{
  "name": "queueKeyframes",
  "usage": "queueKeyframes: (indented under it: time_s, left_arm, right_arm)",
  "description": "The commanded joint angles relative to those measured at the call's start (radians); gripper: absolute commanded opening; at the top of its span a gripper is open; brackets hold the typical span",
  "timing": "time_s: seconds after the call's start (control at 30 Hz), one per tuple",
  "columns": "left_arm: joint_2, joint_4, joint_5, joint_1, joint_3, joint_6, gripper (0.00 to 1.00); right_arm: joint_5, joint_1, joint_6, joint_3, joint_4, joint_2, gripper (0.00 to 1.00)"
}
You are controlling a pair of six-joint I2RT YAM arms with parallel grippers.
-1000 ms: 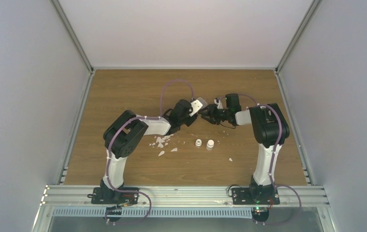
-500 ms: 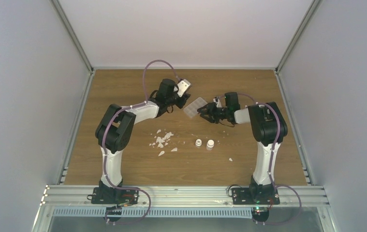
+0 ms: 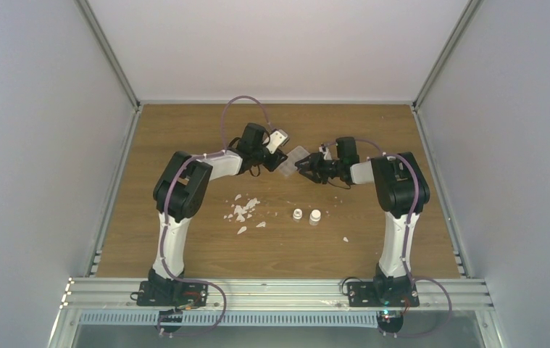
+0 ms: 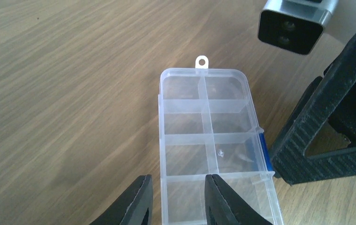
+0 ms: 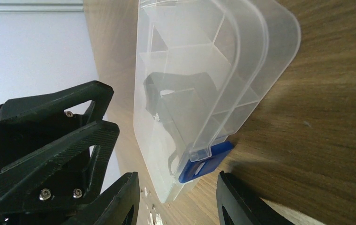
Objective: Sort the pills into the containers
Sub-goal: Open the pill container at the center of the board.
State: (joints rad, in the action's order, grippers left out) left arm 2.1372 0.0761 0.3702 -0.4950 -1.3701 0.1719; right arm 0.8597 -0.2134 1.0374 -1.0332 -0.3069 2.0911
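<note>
The left gripper (image 4: 177, 190) has its fingers partly apart. They straddle one long wall of the clear organiser box (image 4: 206, 140) at its near end without pinching it. The box lies on the wooden table (image 4: 49, 93) between the two arms. Its long axis runs straight away from this gripper, with the hang tab (image 4: 202, 61) at the far end. The right gripper (image 5: 176, 187), spread wide, flanks the blue latch (image 5: 204, 161) on the opposite long side.

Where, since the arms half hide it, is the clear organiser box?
In the top view the organiser box sits toward the far middle of the table, between the left gripper and the right gripper.
</note>
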Motion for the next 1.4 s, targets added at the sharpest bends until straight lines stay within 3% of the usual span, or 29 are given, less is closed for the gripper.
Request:
queueKeyframes:
  time_s: [0.0, 0.27, 0.47, 0.9, 1.07, 1.2, 1.37]
  left_arm:
    - [0.027, 0.008, 0.032, 0.012, -0.039, -0.002, 0.72]
    - [0.080, -0.026, 0.028, 0.018, -0.076, -0.010, 0.69]
    - [0.122, -0.095, 0.031, 0.036, -0.133, -0.034, 0.59]
    - [0.151, -0.165, 0.028, 0.051, -0.163, -0.067, 0.55]
    - [0.126, -0.121, 0.033, 0.062, -0.118, -0.098, 0.56]
    - [0.050, 0.002, 0.040, 0.089, -0.029, -0.151, 0.61]
    - [-0.036, 0.133, 0.181, 0.116, 0.085, -0.220, 0.64]
  right_arm:
    - [-0.065, -0.006, -0.001, 0.006, 0.077, 0.057, 1.00]
    - [-0.062, -0.005, -0.009, 0.004, 0.085, 0.055, 1.00]
    - [-0.069, -0.009, -0.010, -0.001, 0.094, 0.049, 1.00]
    - [-0.093, -0.019, -0.010, -0.029, 0.122, 0.047, 1.00]
    - [-0.099, -0.022, -0.010, -0.030, 0.124, 0.047, 1.00]
    - [-0.098, -0.023, -0.010, -0.027, 0.120, 0.048, 0.99]
    - [-0.092, -0.024, -0.018, -0.021, 0.123, 0.044, 0.99]
